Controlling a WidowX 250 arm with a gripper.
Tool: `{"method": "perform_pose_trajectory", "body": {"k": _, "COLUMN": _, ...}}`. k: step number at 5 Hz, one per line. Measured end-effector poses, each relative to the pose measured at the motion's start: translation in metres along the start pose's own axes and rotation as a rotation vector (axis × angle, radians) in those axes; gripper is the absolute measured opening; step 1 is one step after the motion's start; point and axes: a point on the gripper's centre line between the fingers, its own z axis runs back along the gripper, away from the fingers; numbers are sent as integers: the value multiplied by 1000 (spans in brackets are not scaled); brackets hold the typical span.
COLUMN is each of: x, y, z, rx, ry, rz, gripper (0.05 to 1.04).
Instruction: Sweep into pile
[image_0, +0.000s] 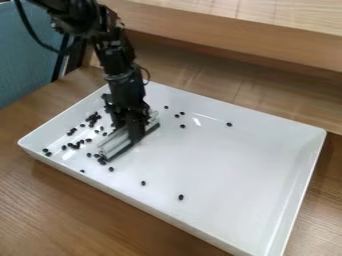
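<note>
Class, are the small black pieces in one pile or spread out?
Spread out: small clusters of black pieces lie near the sweeping tool, with single ones farther off across the tray.

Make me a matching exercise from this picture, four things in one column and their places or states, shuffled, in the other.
1. Tray
2. Small pieces
3. Sweeping tool
4. Table

A. Black, scattered
B. Brown wood, under everything else listed
C. White, with raised rim
D. At the gripper, pale with a dark lower edge

Pairs: 1-C, 2-A, 3-D, 4-B
</note>
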Motion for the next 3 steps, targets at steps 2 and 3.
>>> {"method": "perform_pose_trajectory", "body": {"k": 2, "x": -11, "y": 36, "z": 6, "rx": 40, "ry": 27, "rz": 40, "gripper": 394}}
{"method": "perform_pose_trajectory", "body": {"k": 3, "x": -17, "y": 49, "z": 10, "rx": 53, "ry": 27, "rz": 65, "gripper": 394}}
